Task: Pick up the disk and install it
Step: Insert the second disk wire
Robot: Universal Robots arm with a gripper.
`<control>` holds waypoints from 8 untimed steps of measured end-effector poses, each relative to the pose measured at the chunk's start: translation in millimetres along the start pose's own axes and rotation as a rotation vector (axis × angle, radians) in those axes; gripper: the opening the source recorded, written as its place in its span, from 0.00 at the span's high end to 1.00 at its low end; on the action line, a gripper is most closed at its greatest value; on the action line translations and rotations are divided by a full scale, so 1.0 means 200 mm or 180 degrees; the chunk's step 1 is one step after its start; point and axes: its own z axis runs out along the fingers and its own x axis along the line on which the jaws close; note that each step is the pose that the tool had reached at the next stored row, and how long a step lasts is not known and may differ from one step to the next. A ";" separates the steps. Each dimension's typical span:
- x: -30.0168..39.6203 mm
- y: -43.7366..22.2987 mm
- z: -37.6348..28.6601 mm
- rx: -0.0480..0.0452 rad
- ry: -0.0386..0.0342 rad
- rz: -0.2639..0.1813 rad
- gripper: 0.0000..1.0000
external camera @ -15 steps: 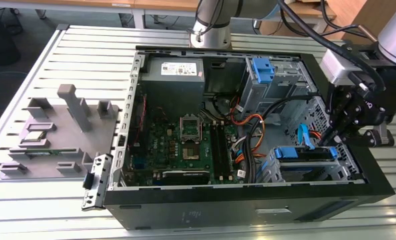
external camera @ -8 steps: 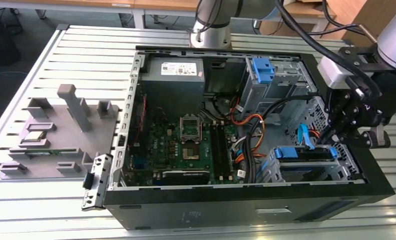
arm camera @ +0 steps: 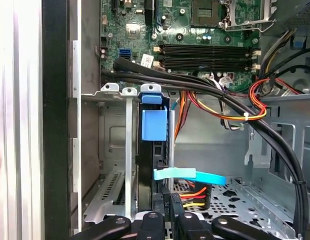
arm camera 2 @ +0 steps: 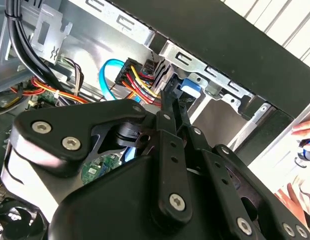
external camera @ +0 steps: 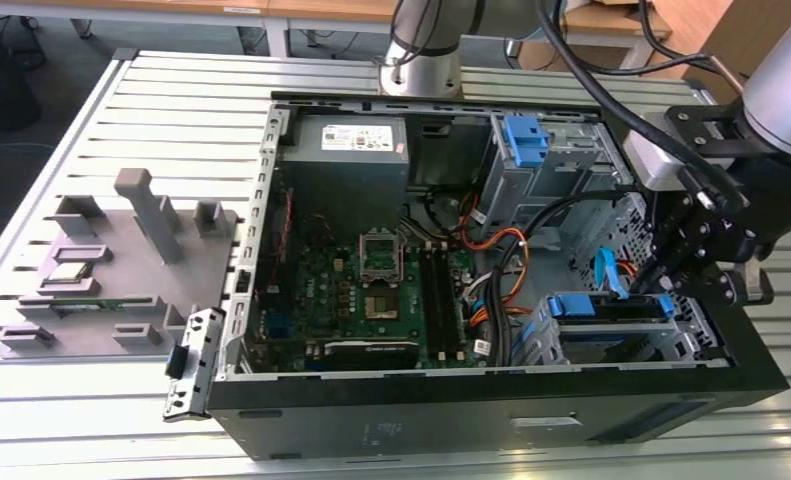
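We get even daylight on the table, glare on its slats, a dim case interior, and blown-out edges in both wrist views.

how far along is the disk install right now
Pickup looks done: the disk stands on edge in the drive cage inside the open computer case, not out on the slatted table. In hand: the tool sits at the disk's near edge, with its fingers close together around it. Left: whether the disk is fully seated can't be told. The exterior view shows the tool over that corner bay.
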 end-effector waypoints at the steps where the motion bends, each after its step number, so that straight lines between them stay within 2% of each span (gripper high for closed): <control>1: 0.000 0.000 0.000 0.0001 -0.0004 0.0000 0.83; 5: 0.006 0.008 0.008 0.0012 -0.0025 0.0001 0.83; 8: 0.012 0.010 0.012 0.0015 -0.0029 0.0000 0.83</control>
